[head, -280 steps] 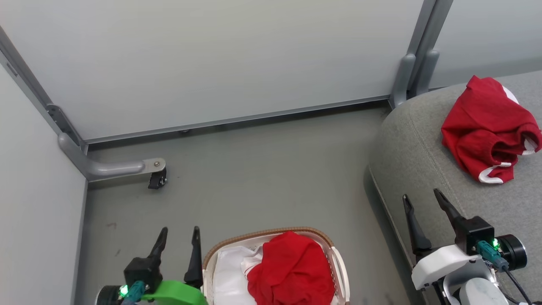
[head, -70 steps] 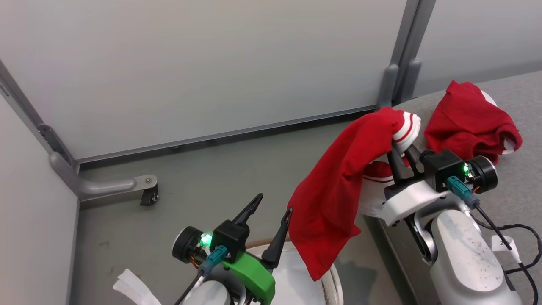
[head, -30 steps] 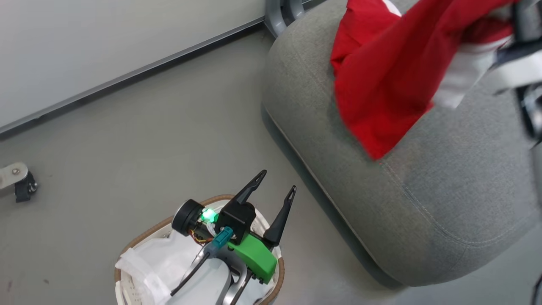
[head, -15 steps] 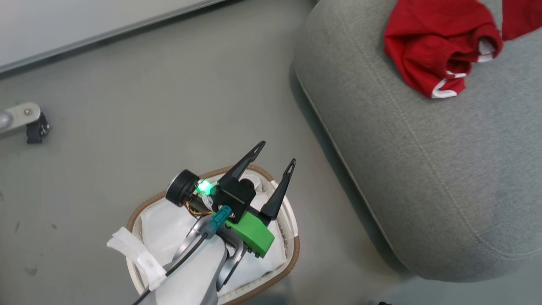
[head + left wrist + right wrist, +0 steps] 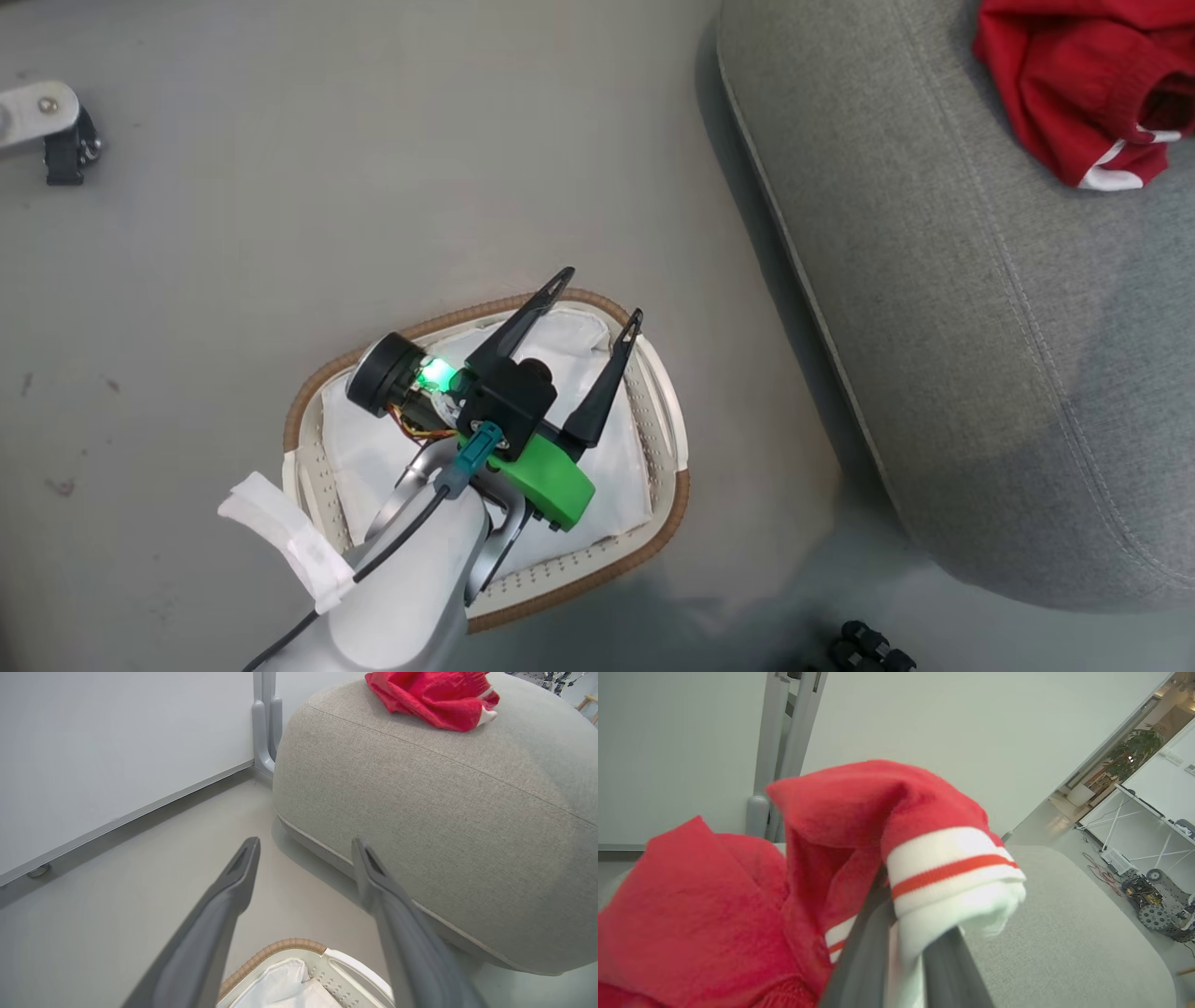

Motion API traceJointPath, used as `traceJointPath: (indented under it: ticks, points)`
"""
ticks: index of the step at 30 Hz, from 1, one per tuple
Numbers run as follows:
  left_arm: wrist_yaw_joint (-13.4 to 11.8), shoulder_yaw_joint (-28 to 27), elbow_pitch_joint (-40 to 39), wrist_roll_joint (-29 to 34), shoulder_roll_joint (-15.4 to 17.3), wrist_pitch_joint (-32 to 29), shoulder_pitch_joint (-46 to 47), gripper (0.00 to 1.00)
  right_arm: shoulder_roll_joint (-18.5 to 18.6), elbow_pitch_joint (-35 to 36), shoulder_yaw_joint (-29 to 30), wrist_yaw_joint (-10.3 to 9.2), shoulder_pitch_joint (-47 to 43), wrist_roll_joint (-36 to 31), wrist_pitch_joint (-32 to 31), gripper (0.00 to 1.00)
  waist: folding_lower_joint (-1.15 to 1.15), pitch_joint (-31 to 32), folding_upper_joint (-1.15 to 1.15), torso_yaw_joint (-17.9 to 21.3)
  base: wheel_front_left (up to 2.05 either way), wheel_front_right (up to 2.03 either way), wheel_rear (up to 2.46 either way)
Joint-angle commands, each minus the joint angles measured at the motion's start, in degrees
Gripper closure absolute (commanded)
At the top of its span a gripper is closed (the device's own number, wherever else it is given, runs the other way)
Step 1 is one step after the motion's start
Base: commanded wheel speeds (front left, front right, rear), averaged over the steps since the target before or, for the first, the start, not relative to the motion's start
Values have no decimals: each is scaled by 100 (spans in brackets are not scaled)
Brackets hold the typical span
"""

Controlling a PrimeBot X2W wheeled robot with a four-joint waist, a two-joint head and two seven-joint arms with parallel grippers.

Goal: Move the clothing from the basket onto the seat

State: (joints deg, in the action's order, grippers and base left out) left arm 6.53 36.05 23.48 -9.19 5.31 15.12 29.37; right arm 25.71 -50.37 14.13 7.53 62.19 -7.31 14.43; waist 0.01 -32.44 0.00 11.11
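The white basket [image 5: 439,324] with a brown woven rim stands on the floor, holding a white liner sheet [image 5: 373,439]. Over it hovers my left gripper [image 5: 600,297], open and with nothing in it; the left wrist view shows its fingers [image 5: 306,843] spread above the basket rim [image 5: 280,946]. One piece of red clothing [image 5: 1074,84] lies on the grey seat [image 5: 980,327] at the upper right, also visible in the left wrist view [image 5: 430,695]. In the right wrist view my right gripper [image 5: 903,947] is shut on another red garment [image 5: 859,802] with a white striped cuff, held over the seat [image 5: 1064,914].
A grey caster foot [image 5: 51,131] of the partition sits at the far left on the floor. The pale partition wall [image 5: 117,742] runs behind the seat. Small dark parts [image 5: 864,644] lie at the bottom edge. Beyond the seat, a wheeled cart [image 5: 1157,910] stands in an open room.
The head camera has tilted down and swung, so the basket sits more central. The right arm with its red garment has left the head view. The left gripper stays open over the basket.
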Motion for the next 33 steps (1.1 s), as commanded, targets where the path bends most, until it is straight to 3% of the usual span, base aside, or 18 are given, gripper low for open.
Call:
traceJointPath:
  ticks: [1, 8, 9, 10, 11, 25, 33]
  points:
    - [-36, -6, 1, 77, 60, 4, 89, 0, -42, -91, 43, -8, -137, -96, 45, 100, -1, -105, 0, -7, 0, 0, 0]
    - [-72, -13, 18, 27, 93, 4, 10, 0, -474, -162, 57, -8, -501, -329, 80, 98, -1, -58, 0, 123, 0, 0, 0]
    - [-75, -14, 24, 15, 96, 4, -7, 0, -528, -127, 47, -8, -565, -340, 80, 79, -1, -37, 0, 141, 0, 0, 0]
    - [-76, -13, 31, -2, 95, 4, -29, 0, -577, -82, 37, -8, -630, -347, 80, 53, -1, -12, 0, 159, 0, 0, 0]
    - [-75, -5, 36, -6, 89, 4, -44, 0, -599, -27, 27, -8, -681, -355, 82, 0, -1, 11, 0, 170, 0, 0, 0]
    - [-63, -191, -77, -373, -30, 4, -324, 0, -781, 775, -437, -8, -1631, -78, 83, 0, -1, 648, 0, 236, 0, 0, 0]
    - [-16, -421, -270, -654, -147, 4, -548, 0, -711, 1023, -729, -8, -1807, 46, 83, 0, -1, 1263, 0, 42, 0, 0, 0]
